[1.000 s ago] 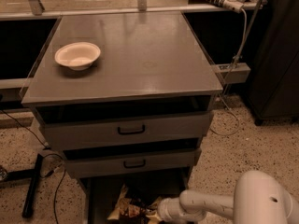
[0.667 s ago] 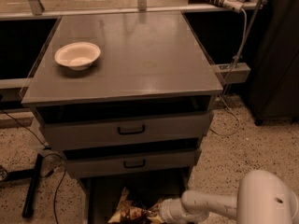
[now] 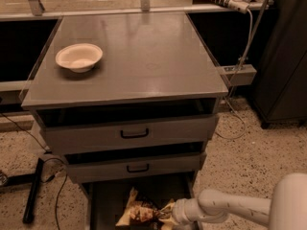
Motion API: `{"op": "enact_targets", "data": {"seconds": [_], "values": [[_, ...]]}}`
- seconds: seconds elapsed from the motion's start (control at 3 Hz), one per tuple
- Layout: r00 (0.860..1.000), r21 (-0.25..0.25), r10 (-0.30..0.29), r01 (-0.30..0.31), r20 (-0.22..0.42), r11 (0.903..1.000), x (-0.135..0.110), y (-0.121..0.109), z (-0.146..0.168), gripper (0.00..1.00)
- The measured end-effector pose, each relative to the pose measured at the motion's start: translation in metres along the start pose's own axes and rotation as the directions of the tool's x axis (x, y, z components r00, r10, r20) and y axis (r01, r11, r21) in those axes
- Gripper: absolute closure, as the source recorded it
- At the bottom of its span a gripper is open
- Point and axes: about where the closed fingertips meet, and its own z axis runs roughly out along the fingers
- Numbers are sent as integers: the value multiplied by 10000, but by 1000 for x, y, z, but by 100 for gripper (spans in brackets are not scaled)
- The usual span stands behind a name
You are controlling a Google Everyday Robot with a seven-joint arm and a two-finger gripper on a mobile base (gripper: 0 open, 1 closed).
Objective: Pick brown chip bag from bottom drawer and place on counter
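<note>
The brown chip bag (image 3: 141, 212) is held in my gripper in the open bottom drawer (image 3: 105, 202), at the lower edge of the camera view. My gripper (image 3: 168, 216) reaches in from the lower right on its white arm (image 3: 225, 207) and is at the bag's right end. Its tip is shut on the bag. The grey counter (image 3: 139, 56) tops the cabinet above, with a white bowl (image 3: 78, 57) at its left side.
Two shallower grey drawers with black handles (image 3: 134, 134) sit slightly open above the bottom drawer. A black stand leg (image 3: 33, 190) and cables lie on the speckled floor at left. A power strip (image 3: 235, 73) hangs at the counter's right; a dark cabinet (image 3: 283, 56) stands far right.
The arm and gripper have risen with the bag in the bottom drawer. The bowl and the drawers have not visibly moved.
</note>
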Motion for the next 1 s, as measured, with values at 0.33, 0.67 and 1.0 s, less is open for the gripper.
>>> {"op": "enact_targets", "data": {"seconds": [0.33,0.67,1.0], "values": [[9987,319,-503,505,-66,9982,-16,-3,-50,100],[9942,818,-1029,1052,-327,9911,-32,0,-111,100],[9812,1347,-1804,1882,-681,9729,-57,13,-174,100]]}}
